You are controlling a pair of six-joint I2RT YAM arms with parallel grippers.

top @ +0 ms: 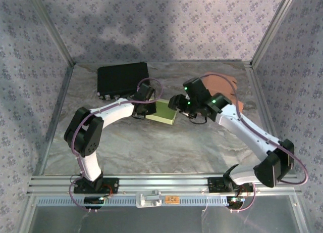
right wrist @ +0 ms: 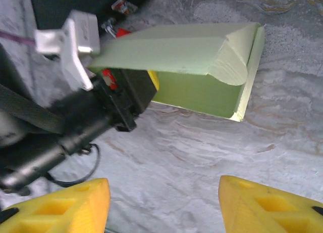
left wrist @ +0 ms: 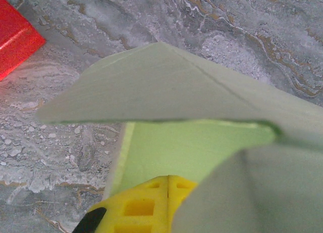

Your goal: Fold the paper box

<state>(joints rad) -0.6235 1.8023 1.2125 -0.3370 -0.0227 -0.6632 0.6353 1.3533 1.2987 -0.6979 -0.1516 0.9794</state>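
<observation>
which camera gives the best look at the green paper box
The right wrist view: the paper box sits nearly whole in frame, its raised flap curling over the base panel. The left wrist view is very close, with the flap cropped at the edges. In the top external view it is a small, distant green patch.

White arm links point(top: 113, 110), black joints point(top: 86, 132), purple cables point(top: 149, 79), yellow fingers point(right wrist: 60, 207)

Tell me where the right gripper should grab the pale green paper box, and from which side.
Probably the curled free end of the raised flap on the pale green paper box, approached from the side facing the open right gripper. It stands off the table with room beneath; the left gripper occupies the other end.
</observation>
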